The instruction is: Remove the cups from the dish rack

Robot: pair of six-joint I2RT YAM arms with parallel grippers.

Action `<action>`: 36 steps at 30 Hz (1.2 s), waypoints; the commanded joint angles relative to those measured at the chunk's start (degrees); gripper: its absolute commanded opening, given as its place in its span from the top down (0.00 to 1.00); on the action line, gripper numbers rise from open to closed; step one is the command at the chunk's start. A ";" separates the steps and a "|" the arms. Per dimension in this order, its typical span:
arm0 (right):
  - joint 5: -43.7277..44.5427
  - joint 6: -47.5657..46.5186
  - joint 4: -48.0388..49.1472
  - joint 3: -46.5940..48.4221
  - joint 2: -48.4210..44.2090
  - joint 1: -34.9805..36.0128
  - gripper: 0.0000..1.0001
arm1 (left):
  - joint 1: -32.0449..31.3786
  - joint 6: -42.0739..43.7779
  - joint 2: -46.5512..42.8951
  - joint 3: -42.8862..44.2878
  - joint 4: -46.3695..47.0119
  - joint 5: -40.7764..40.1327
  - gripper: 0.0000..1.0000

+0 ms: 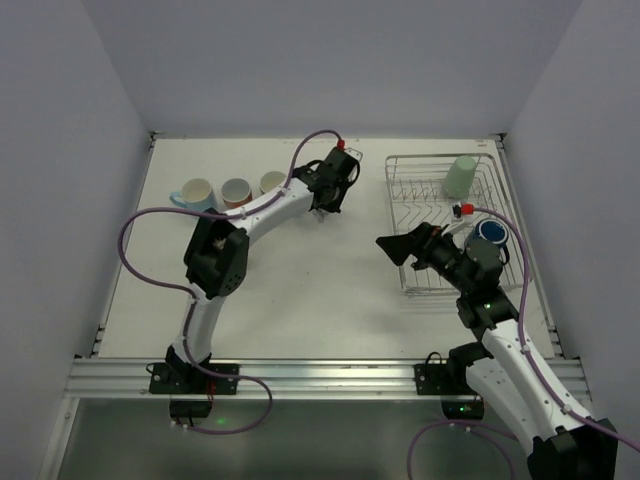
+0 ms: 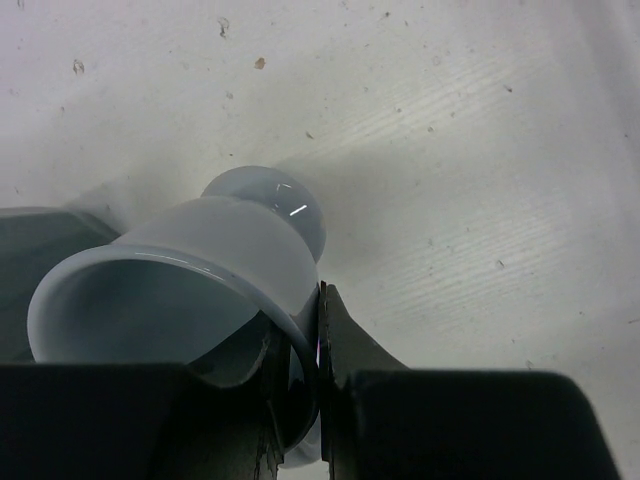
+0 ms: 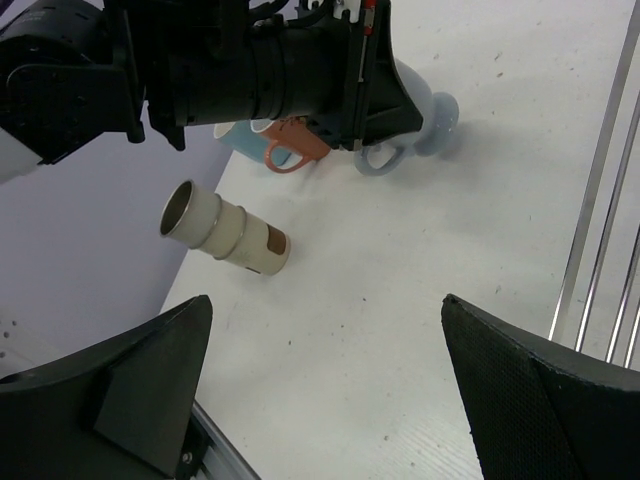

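L end effector [image 2: 305, 340] clamps pale mug [image 2: 215, 250] rim, rack [image 1: 420, 200] well apart.

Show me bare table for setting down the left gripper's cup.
Bare table spans the middle, between the left arm and the dish rack. Crowded: three cups in a row at back left, next to the left gripper holding a pale cup.

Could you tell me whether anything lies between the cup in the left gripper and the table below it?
Nothing visible does. The left gripper holds the cup by its rim, and only bare table shows beneath it; the other cups stand apart to its left.
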 commanded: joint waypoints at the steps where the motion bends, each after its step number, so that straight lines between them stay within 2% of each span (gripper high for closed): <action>1: 1.32 -1.38 0.07 0.57 0.13 0.01 0.01 | 1.27 3.31 1.69 4.11 -1.91 -1.32 0.99; 4: 1.93 -1.64 -0.63 0.92 -0.22 0.01 0.01 | 1.80 4.18 2.83 5.16 -2.53 -1.23 0.89; 6: 2.29 -1.73 -1.15 1.27 -0.40 0.09 0.01 | 2.15 4.71 3.10 5.43 -2.62 -1.23 0.79; 10: 4.12 -2.16 -2.47 2.23 -0.40 0.09 0.01 | 2.76 4.89 2.92 5.78 -2.27 -0.71 0.69; 13: 7.02 -2.95 -4.84 3.90 -0.22 0.09 0.01 | 2.76 4.89 2.13 5.60 -1.65 -0.27 0.57; 17: 14.30 -4.71 -10.98 7.15 1.26 0.09 0.01 | 2.76 3.93 -2.50 4.90 -0.16 0.52 0.31; 19: 18.61 -5.50 -12.40 8.56 2.32 0.01 0.01 | 2.85 2.96 -5.32 2.89 2.12 2.89 0.24; 21: 26.86 -6.65 -14.42 9.70 3.99 -0.08 0.01 | 2.50 1.64 -11.47 0.26 6.59 6.75 0.17; 24: 39.41 -6.82 -16.18 9.97 5.66 -2.26 0.01 | 1.28 -0.11 -23.32 -9.31 15.97 12.63 0.13; 25: 40.77 -6.82 -16.27 10.06 5.84 -3.41 0.01 | 0.92 -0.90 -26.75 -15.25 18.45 14.66 0.12; 27: 42.62 -7.61 -16.53 10.58 6.71 -7.44 0.01 | -0.39 -3.89 -36.68 -21.70 26.51 22.02 0.09; 28: 43.32 -7.79 -17.15 11.19 7.16 -8.68 0.01 | -0.92 -4.77 -40.11 -28.08 28.74 23.45 0.09; 30: 45.60 -9.72 -18.12 12.51 8.12 -11.23 0.01 | -1.89 -7.49 -48.90 -33.48 32.87 25.74 0.05; 34: 55.09 -13.14 -18.56 13.83 10.75 -14.75 0.01 | -2.16 -9.87 -61.12 -45.16 33.33 28.47 0.02; 36: 54.24 -13.33 -18.82 14.27 13.03 -17.99 0.01 | -2.24 -9.09 -67.02 -48.61 30.01 28.83 0.01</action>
